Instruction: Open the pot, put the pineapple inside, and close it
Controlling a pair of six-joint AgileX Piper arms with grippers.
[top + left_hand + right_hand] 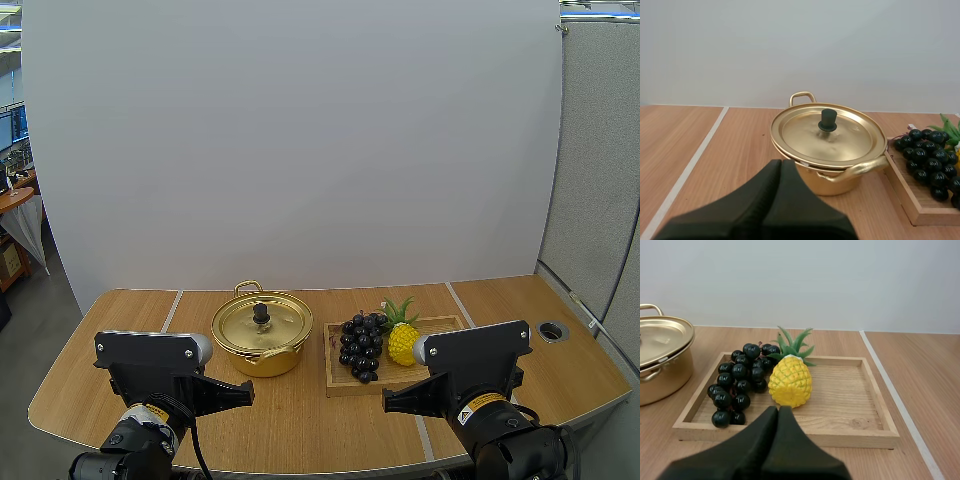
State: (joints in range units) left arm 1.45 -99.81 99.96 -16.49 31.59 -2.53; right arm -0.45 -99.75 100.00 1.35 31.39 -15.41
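The gold pot point(265, 362) stands on the bench point(120, 340) left of centre, its lid point(278, 326) seated flat on the rim and a black knob point(261, 312) upright at the lid's middle. One pot handle points to the far edge of the bench, the other toward the arms. Just right of the pot, with a strip of bare bench between them, lies a wooden tray point(445, 324). The pineapple point(402, 341) is on this tray, about at its middle, with its yellow body nearer the arms and its green crown pointing toward the far rim. A bunch of dark grapes point(361, 346) fills the tray's left part and touches the pineapple on that side. The tray's right part is bare wood. The left pincer point(248, 394) hangs above the bench on the near side of the pot, aimed at it and apart from it. It is narrow, its two black fingers pressed together into one dark wedge with nothing between them. The right pincer point(386, 404) hangs at the tray's near rim, aimed at the pineapple and clear of it. It too is narrow, its fingers lying together and holding nothing. From the right wrist, its tips line up with the near side of the pineapple. From the left wrist, that pincer's tips line up with the pot wall below the lid.
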